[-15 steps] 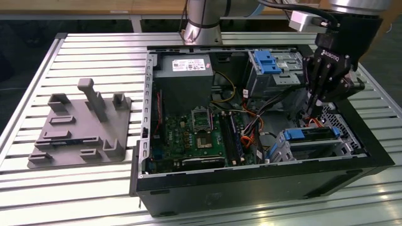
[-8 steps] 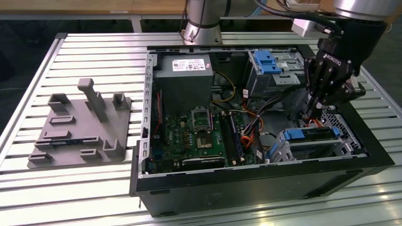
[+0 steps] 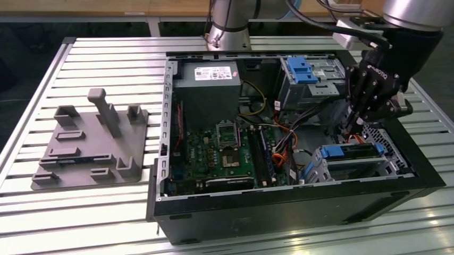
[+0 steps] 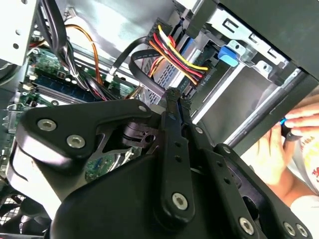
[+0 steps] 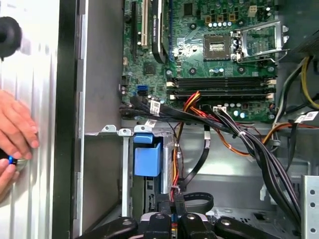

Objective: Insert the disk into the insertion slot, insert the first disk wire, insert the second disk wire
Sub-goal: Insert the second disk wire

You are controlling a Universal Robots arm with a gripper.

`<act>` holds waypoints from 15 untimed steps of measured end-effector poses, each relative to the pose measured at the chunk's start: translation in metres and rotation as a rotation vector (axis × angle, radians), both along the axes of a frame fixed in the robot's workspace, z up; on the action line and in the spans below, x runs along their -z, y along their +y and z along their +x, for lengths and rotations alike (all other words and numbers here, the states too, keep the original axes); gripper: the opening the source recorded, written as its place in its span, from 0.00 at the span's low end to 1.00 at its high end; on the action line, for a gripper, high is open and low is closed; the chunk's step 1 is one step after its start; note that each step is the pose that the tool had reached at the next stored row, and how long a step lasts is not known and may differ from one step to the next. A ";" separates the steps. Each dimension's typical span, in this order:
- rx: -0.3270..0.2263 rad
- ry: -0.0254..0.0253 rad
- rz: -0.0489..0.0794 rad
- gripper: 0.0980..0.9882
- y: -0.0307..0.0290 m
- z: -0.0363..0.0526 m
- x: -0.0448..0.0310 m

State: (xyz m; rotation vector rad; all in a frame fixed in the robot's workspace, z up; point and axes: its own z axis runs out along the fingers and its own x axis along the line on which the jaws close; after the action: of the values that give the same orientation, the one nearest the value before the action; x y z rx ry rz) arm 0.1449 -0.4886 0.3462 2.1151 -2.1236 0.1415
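Open black tower computer case [image 3: 284, 207], laid on its side on a slatted silver metal table [image 3: 106, 58]; green motherboard [image 3: 227, 154] with CPU socket and memory slots inside, grey power supply [image 3: 207, 79] with white label toward the far wall.

Disk [image 3: 351, 154]: flat, rectangular, framed in bright blue plastic caddy, seated in the insertion slot [image 3: 386, 146], a low silver cage of perforated sheet metal at the exterior view's right near corner of the case. Blue caddy tab [image 5: 147, 158] visible in the first wrist view at the cage mouth.

Taller silver cage [image 3: 312, 79] with blue latch, further back, well apart from the disk.

Gripper [image 3: 352, 127]: black, jointed, matte metal with silver bolt heads, lowered into the case directly over the disk's rear edge. In the second wrist view, fingertips [image 4: 175, 99] pressed close together on a flat black cable, right beside the disk; jaws appear clenched on that cable.

Further cabling: black ribbon and orange strands [image 5: 234, 134] crossing between motherboard and cage.

Grey moulded fixture plate [image 3: 92, 146] with upright pegs, on the table to the exterior view's left, close beside the case.

Person's hand [image 5: 15, 129] resting on the table outside the case wall.

Wooden surface beyond the table's far edge.
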 end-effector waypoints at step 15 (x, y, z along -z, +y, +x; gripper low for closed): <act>0.000 -0.0004 0.108 0.06 -0.0269 0.0000 0.0004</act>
State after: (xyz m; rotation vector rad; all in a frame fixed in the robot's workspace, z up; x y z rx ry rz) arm 0.1449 -0.5156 0.3458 2.1735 -2.1783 0.0274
